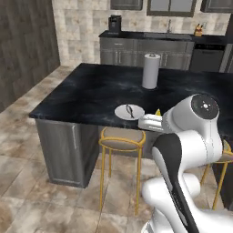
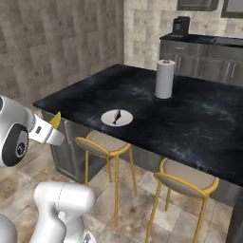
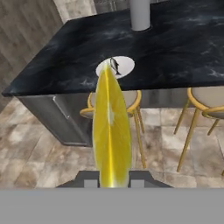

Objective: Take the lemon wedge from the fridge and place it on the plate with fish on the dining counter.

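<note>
Lemon wedge [image 3: 110,131]: clamped upright in gripper [image 3: 111,181] | plate with fish [image 1: 129,111]: near edge of dining counter [image 1: 91,91], beyond wedge | paper towel roll [image 1: 151,71]: farther back

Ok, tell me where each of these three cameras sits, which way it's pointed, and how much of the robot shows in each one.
Left base view: behind the arm to its left, facing the dining counter; white arm at lower right, lemon wedge peeking past the wrist.
Right base view: behind to the right, looking across the same counter; arm at lower left, gripper shut on the wedge.
Hand view: on the hand, looking along the wedge toward the plate with fish; dark fingertips at the bottom.
Shared: plate, paper towel roll, yellow stools.
</note>
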